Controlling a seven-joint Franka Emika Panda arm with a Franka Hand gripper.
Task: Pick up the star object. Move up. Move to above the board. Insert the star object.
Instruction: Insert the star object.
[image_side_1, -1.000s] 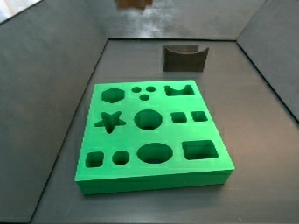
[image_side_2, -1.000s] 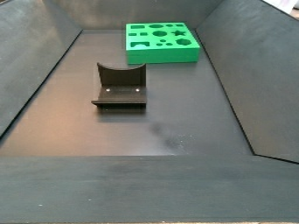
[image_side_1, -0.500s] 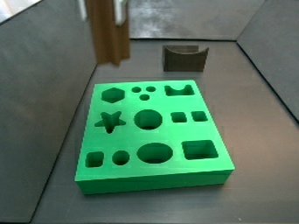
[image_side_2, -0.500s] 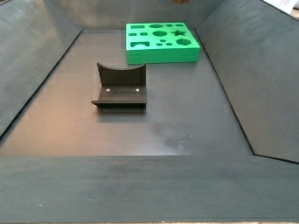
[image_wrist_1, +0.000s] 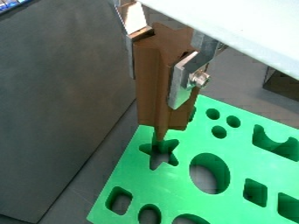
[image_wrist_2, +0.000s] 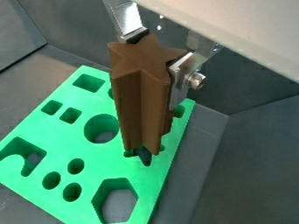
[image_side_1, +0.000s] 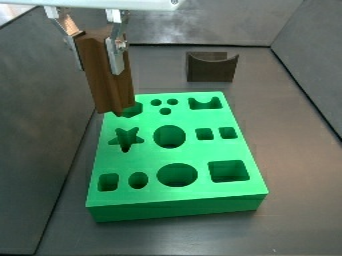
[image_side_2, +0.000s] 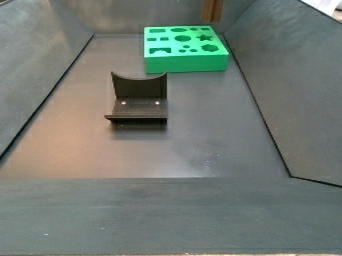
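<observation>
My gripper (image_side_1: 96, 52) is shut on the star object (image_side_1: 104, 72), a tall brown prism held upright by its upper part, seen in a side view. Its lower end hangs just above the star hole (image_side_1: 127, 138) of the green board (image_side_1: 194, 152). In both wrist views the silver fingers (image_wrist_1: 184, 77) (image_wrist_2: 179, 80) clamp the star object (image_wrist_1: 158, 83) (image_wrist_2: 140, 101), and its tip lines up over the star hole (image_wrist_1: 162, 154) of the board (image_wrist_1: 170, 188) (image_wrist_2: 70, 144). I cannot tell whether the tip touches the hole. The board (image_side_2: 185, 66) also shows in a side view where the gripper is out of view.
The dark fixture (image_side_1: 210, 66) stands on the floor behind the board, well apart from it, and nearer the camera in a side view (image_side_2: 136, 98). Sloped grey walls enclose the floor on all sides.
The gripper with the star object has come down from the top of the view, and to the left, to over the board's star hole.
</observation>
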